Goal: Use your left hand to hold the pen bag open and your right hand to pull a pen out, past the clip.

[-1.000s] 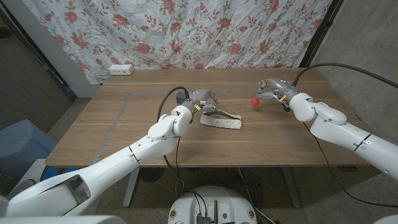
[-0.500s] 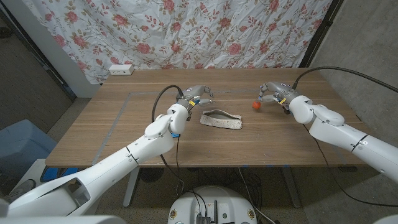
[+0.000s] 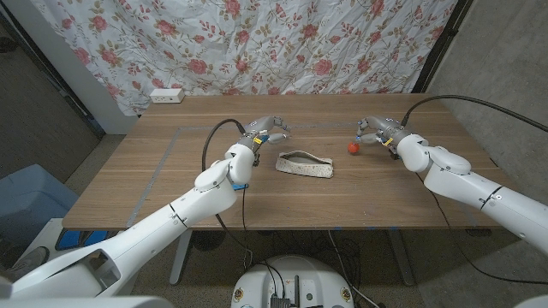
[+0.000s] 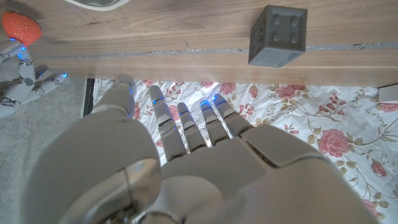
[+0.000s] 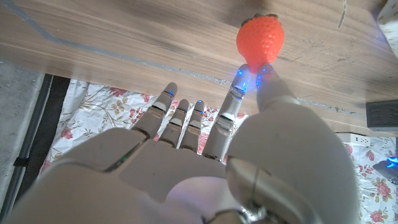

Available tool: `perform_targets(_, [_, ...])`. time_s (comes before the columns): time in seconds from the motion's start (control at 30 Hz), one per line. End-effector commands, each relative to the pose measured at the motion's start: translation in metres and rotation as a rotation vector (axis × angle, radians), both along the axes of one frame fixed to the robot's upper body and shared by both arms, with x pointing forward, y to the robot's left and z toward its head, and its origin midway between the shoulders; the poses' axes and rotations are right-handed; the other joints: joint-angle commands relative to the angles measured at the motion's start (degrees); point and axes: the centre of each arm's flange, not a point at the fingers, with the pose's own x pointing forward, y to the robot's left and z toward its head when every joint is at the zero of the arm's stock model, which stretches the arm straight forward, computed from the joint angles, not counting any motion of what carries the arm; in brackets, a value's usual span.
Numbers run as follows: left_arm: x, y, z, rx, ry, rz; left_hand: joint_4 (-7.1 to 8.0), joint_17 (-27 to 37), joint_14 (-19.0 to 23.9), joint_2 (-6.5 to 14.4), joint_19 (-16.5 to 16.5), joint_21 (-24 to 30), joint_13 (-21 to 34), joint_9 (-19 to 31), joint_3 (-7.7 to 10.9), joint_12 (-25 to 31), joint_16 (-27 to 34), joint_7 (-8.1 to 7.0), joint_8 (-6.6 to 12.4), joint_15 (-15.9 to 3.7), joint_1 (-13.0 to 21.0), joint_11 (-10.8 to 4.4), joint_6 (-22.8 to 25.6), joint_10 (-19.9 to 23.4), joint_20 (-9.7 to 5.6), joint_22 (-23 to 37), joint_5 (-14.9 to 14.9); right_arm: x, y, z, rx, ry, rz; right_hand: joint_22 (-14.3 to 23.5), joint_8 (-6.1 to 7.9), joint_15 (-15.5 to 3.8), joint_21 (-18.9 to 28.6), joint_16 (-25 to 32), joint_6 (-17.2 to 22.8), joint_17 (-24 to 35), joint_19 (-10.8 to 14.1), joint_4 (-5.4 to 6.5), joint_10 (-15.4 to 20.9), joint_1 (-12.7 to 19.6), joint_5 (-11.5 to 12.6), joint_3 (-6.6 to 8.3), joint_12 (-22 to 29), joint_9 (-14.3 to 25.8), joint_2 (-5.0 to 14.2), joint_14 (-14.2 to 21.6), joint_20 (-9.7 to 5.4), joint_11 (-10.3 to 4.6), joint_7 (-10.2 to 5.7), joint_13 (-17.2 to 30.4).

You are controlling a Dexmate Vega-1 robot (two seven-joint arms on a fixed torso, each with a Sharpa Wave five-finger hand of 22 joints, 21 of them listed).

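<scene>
while the bag lies unheld, these lines set out the step as the robot would best take it.
pen bag: the flat pale fabric pen bag [image 3: 305,164] lies on the wooden table [image 3: 154,180] near its middle, its dark mouth along its long far side; no pen or clip can be made out.
left hand: the left hand [image 3: 267,131] hangs just beyond the bag's left end, apart from it, fingers spread and holding nothing; its wrist view shows the fingers [image 4: 186,124] straight and parted.
right hand: the right hand [image 3: 373,129] is well apart from the bag, pinching a small red strawberry-shaped toy [image 3: 352,147] between thumb and a fingertip [image 5: 242,81].
step in hand: judged, the pull-out looks done, since the toy is out in the right hand.
doing it well: the right hand must now set the toy down.
risk: a light flat bag may slide under a one-sided press.
other things: a grey dotted cube [image 4: 277,34] stands on the table near the left hand.
</scene>
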Motion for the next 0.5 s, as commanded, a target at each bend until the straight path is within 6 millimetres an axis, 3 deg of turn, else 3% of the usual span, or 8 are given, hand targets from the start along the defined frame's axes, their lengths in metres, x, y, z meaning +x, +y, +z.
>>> perform_targets(0.03, [0.0003, 0.0145, -0.0087, -0.102, 0.03, 0.009, 0.36, 0.1, -0.2, 0.1, -0.2, -0.1, 0.3, 0.1, 0.1, 0.0, 0.0, 0.09, -0.02, -1.48, -0.6, 0.23, -0.3, 0.0, 0.12, 0.1, -0.2, 0.0067, 0.0017, -0.0033, -0.021, 0.015, 0.001, 0.1, -0.37, -1.43, 0.0, 0.5, -0.5, 0.1, 0.2, 0.13, 0.1, 0.2, 0.3, -0.19, -0.1, 0.1, 0.14, 0.5, 0.02, 0.42, -0.39, 0.2])
perform_targets(0.5, [0.0035, 0.0189, -0.0125, -0.117, 0.051, 0.008, 0.31, 0.1, -0.3, 0.3, -0.2, 0.0, 0.3, 0.1, 0.03, 0.0, 0.1, 0.14, 0.1, -1.43, -0.9, 0.3, -0.5, -0.1, 0.19, 0.1, -0.2, 0.0096, 0.0059, -0.0036, -0.041, 0.037, 0.008, 0.1, -1.96, -0.08, -0.2, 0.2, -5.5, 0.2, -0.3, 0.8, -1.6, -1.8, 0.3, -1.7, -0.7, 0.4, -0.46, 0.1, 1.07, 1.12, 0.02, 0.3])
